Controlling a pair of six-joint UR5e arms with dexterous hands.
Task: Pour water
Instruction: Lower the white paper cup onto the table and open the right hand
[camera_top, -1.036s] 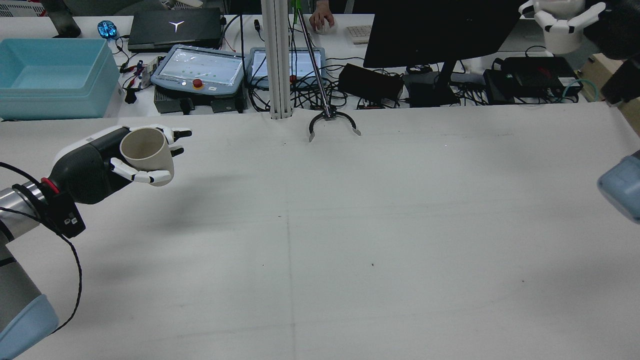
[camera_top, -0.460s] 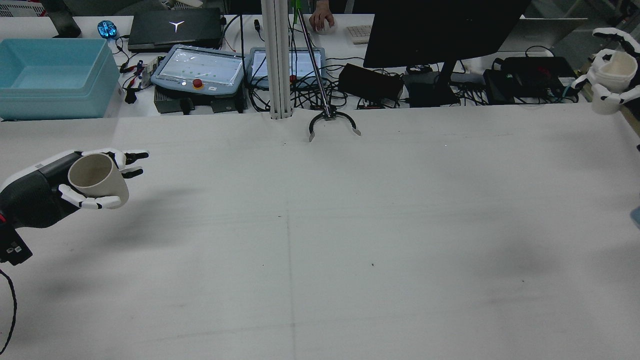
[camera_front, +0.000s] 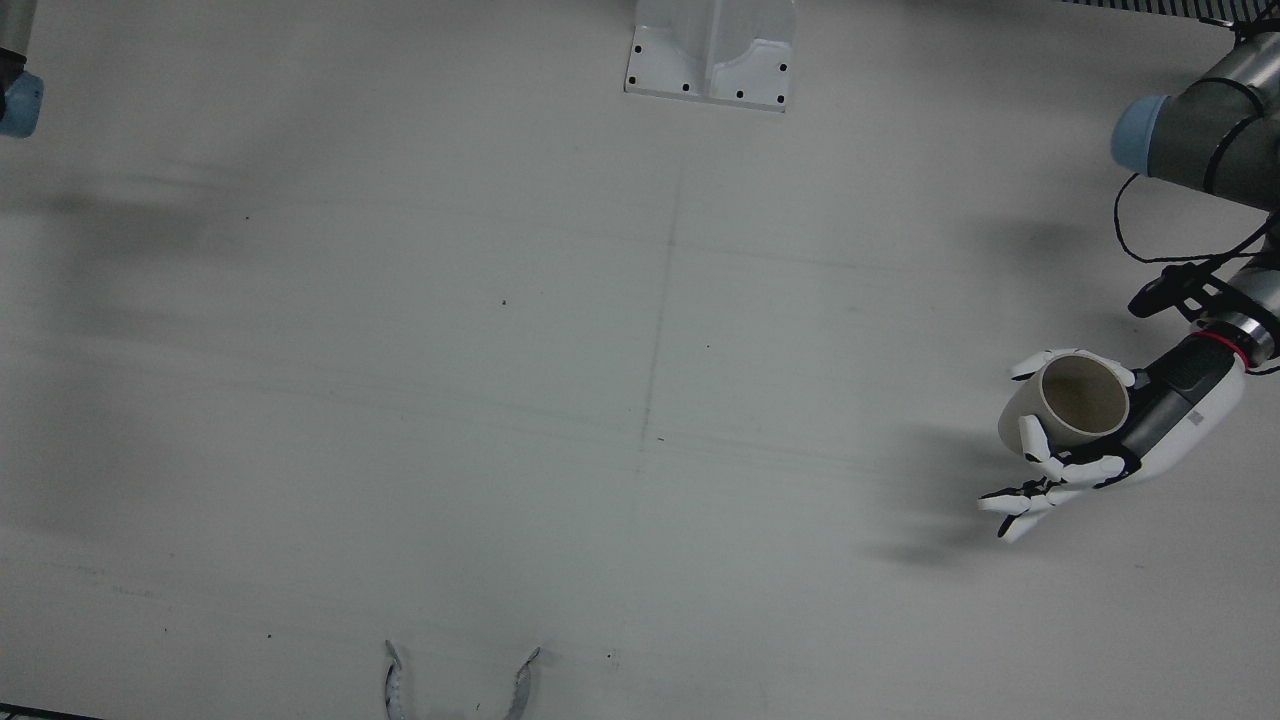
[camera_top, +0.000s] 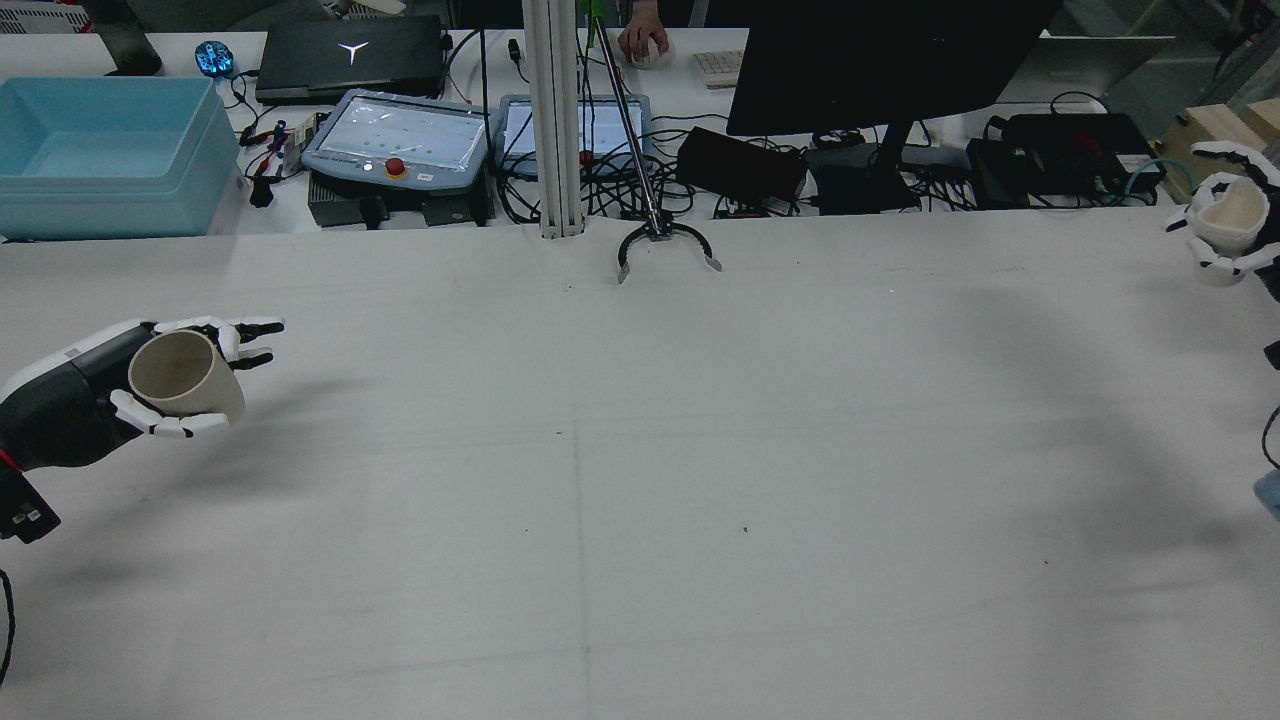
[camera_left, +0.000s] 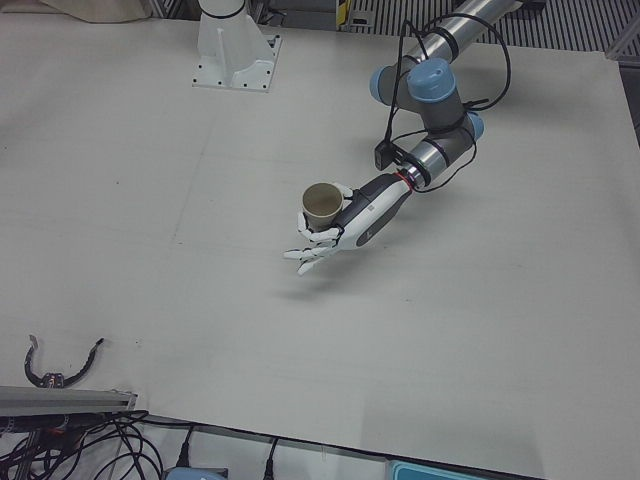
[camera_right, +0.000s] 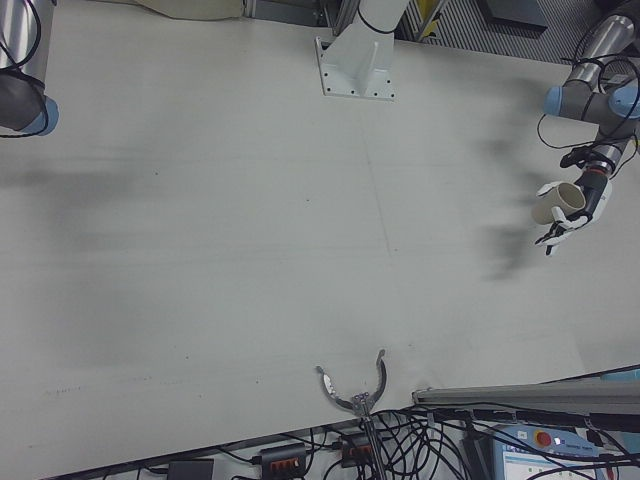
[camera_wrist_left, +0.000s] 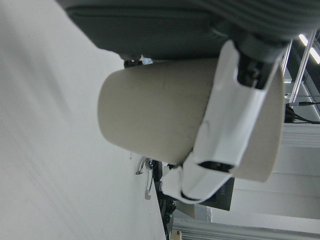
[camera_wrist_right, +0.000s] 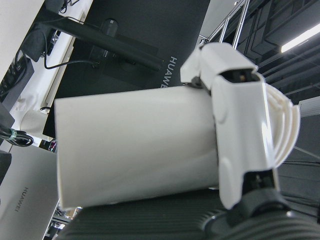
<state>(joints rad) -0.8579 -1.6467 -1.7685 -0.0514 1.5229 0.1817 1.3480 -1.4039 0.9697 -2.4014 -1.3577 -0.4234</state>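
Nearest in the rear view, the left hand (camera_top: 95, 395) wraps its fingers round the side wall of a beige cup (camera_top: 185, 373), a smooth, matte, slightly tapered cylinder held clear above the plain white tabletop (camera_top: 640, 480) at its left edge. It looks light and stiff but thin-walled, so a grip round mid-body seems right, firm enough not to slip yet not crushing. Farther off, at the right edge, the right hand (camera_top: 1245, 235) clasps a white cup (camera_top: 1228, 215) of similar shape, well apart from the first.

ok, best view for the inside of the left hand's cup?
Front view: it looks straight into the beige cup, nothing visible inside. Rear and left-front views show the mouth obliquely; the left hand view shows only the outer wall.
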